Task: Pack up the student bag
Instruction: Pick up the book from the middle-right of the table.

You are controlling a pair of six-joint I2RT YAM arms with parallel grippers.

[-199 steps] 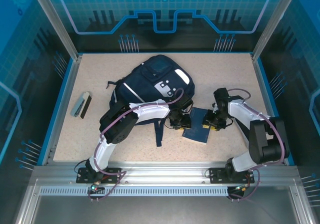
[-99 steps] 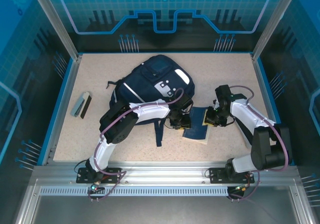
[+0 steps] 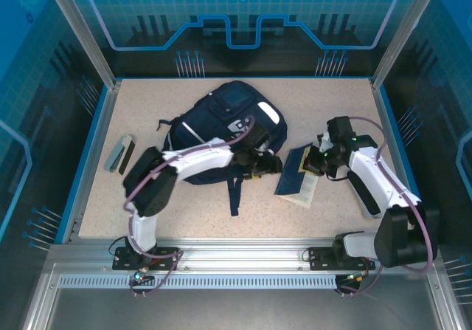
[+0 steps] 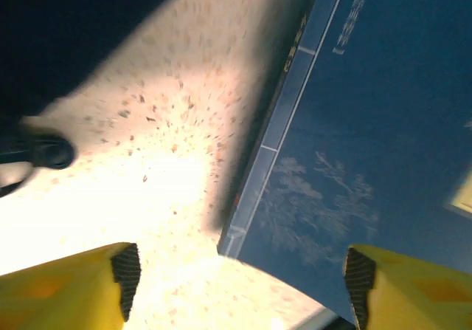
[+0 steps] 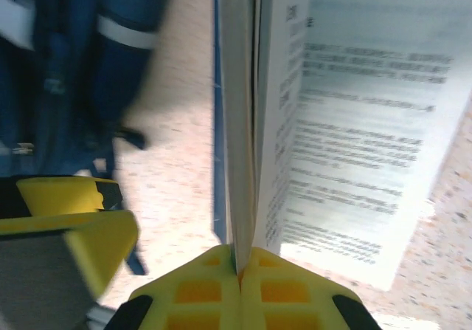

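Observation:
The student bag point(image 3: 228, 116), navy blue with a white stripe, lies in the middle of the table; its side also shows at the left of the right wrist view as the bag point(image 5: 74, 64). A dark blue booklet point(image 3: 292, 172) stands tilted up on its edge just right of it. My right gripper point(image 3: 316, 160) is shut on the booklet's pages point(image 5: 346, 123), fingertips pinched together point(image 5: 240, 265). My left gripper point(image 3: 271, 165) sits between bag and booklet, open, with nothing between its yellow fingers point(image 4: 74, 289). The booklet's cover point(image 4: 354, 123) is in front of it, apart from the pads.
A grey block and a dark strip point(image 3: 120, 153) lie near the table's left edge. A dark bag strap point(image 3: 234, 193) trails toward the front. A blue rim point(image 3: 92, 153) bounds the table, and metal posts stand at its corners.
My left gripper opened and let go of the booklet. My right gripper shut on the booklet's edge and lifted it, so the booklet now tilts up with its pages fanning.

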